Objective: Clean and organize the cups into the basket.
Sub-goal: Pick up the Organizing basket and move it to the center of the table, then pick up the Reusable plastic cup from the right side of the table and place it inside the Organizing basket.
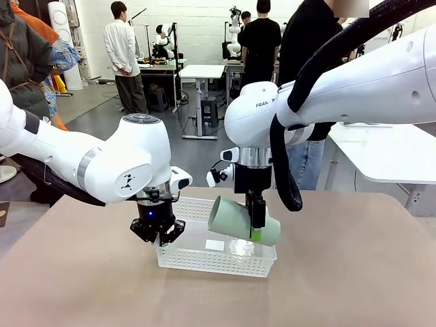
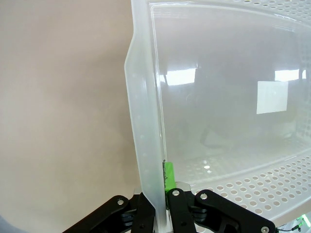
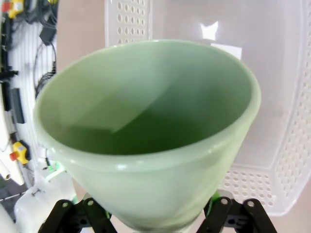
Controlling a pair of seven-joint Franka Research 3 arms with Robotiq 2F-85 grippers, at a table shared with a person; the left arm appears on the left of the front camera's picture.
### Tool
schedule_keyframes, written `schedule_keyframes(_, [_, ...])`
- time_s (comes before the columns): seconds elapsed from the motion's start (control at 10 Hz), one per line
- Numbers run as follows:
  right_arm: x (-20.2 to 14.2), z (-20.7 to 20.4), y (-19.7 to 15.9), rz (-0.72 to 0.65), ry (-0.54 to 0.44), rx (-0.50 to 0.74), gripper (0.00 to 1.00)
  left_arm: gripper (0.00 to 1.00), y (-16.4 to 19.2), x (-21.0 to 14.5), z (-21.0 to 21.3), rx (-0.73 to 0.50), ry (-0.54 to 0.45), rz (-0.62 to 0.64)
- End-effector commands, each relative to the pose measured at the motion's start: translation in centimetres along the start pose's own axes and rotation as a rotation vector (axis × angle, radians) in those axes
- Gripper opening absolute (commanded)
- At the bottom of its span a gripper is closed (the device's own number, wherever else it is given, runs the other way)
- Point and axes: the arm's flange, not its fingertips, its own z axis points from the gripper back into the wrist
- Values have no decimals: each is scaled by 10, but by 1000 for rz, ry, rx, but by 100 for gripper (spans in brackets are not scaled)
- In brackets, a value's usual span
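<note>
- While the left gripper [image 1: 161, 235] was pressed together on the left end wall of the basket [image 1: 211, 262], its green pad sat inside the rim and its other finger outside.
- Basket stood on the table [image 1: 354, 272], mid-width, nearer the far edge.
- Right gripper [image 1: 257, 233] pinched the mint cup [image 1: 235, 216] near its narrow base, with the jaws spread wide around it.
- Cup hung almost on its side over the basket's right half, mouth toward the left arm.
- Couldn't tell if the cup touched the rim.

Cup [image 1: 242, 219] above basket [image 1: 204, 262] on table [image 1: 354, 272]
</note>
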Motion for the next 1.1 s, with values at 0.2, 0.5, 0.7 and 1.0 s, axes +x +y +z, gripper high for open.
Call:
schedule_keyframes(0.2, [22, -16, 18, -43, 59, -123, 81, 0, 0, -4, 2, 2, -10, 1])
schedule_keyframes(0.5, [44, -27, 13, -53, 112, -110, 81, 0, 0, -4, 2, 2, -10, 1])
schedule_keyframes(0.7, [50, -37, 9, -48, 124, -77, 81, 0, 0, -4, 2, 2, -10, 1])
schedule_keyframes(1.0, [51, -48, 2, -37, 127, -31, 81, 0, 0, -4, 2, 2, -10, 1])
